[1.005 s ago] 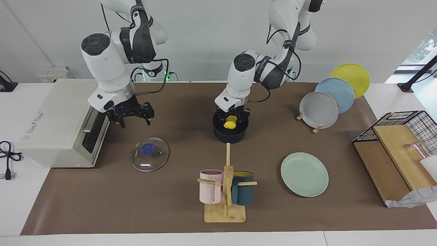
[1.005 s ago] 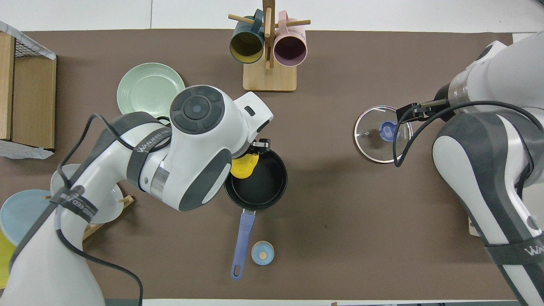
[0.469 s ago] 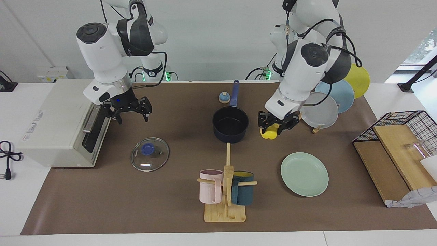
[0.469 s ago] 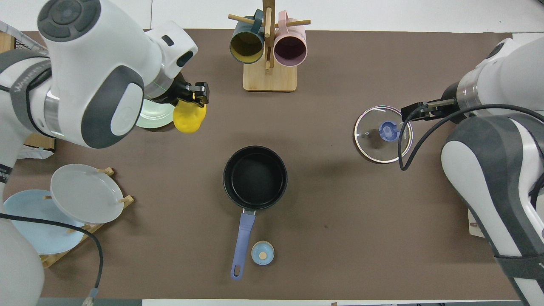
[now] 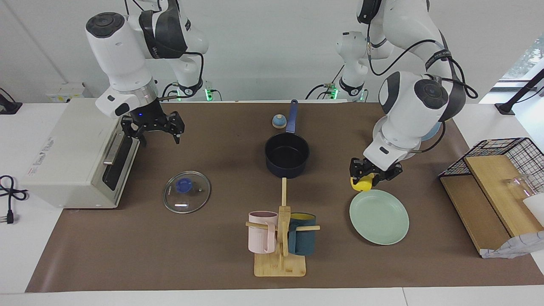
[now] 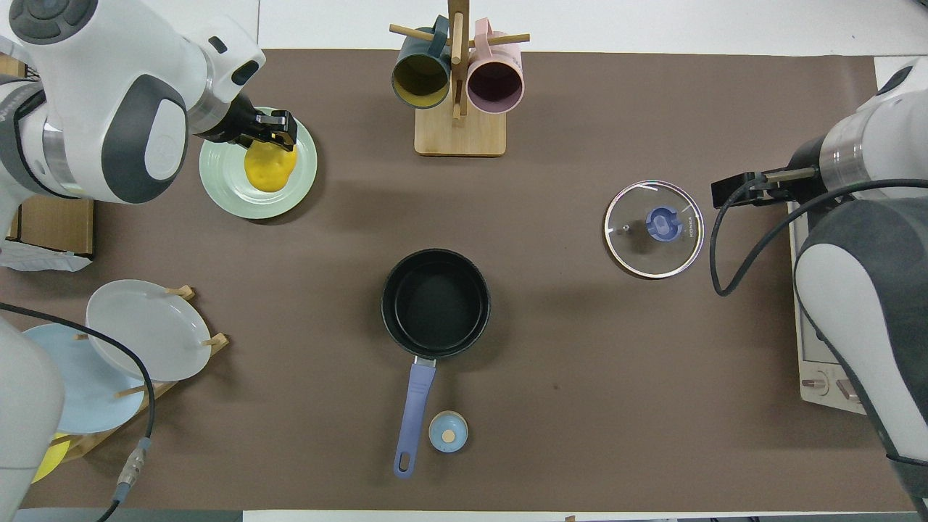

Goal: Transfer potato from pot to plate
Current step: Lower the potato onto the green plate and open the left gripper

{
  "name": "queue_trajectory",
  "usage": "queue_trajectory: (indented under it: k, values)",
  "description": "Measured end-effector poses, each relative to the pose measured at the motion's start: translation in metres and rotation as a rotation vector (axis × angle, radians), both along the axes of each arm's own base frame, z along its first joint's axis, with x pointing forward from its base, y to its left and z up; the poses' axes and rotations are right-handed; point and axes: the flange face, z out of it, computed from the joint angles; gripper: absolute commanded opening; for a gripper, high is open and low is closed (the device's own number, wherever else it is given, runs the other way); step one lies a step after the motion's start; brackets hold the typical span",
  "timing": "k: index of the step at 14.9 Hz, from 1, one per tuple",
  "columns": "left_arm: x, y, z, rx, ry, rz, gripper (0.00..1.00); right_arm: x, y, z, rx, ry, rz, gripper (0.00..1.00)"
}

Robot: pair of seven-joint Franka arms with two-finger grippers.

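The yellow potato [image 5: 360, 184] [image 6: 270, 165] hangs in my left gripper [image 5: 369, 177] [image 6: 272, 139], which is shut on it. It is over the mint-green plate [image 5: 382, 221] [image 6: 223, 181], well above the rim nearer the robots in the facing view; it does not touch. The navy pot [image 5: 287, 155] [image 6: 435, 303] stands in the middle of the mat, its black inside bare and its blue handle pointing toward the robots. My right gripper [image 5: 156, 135] [image 6: 732, 192] waits open in the air in front of the oven door, holding nothing.
A glass lid [image 5: 186, 191] [image 6: 654, 228] lies toward the right arm's end, beside a white toaster oven [image 5: 72, 153]. A mug rack [image 5: 280, 238] stands farther out than the pot. A small blue knob [image 5: 279, 121], a plate rack [image 6: 148, 330] and a wire basket [image 5: 505, 157] are also around.
My left gripper lifted the potato out of the pot and carried it toward the left arm's end, over the plate. The right gripper rose slightly and drew back toward the oven.
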Motion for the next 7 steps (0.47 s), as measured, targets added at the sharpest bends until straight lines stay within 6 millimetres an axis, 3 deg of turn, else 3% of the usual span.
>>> queue_trajectory:
  k: [4,7]
  values:
    - [0.031,0.028,-0.047,0.038,-0.024,0.029,0.00,0.000,-0.005,0.000,-0.001,0.000,-0.001,1.00]
    - [0.039,0.043,-0.069,0.052,-0.014,0.048,0.00,0.000,-0.005,0.000,-0.001,0.000,-0.001,1.00]
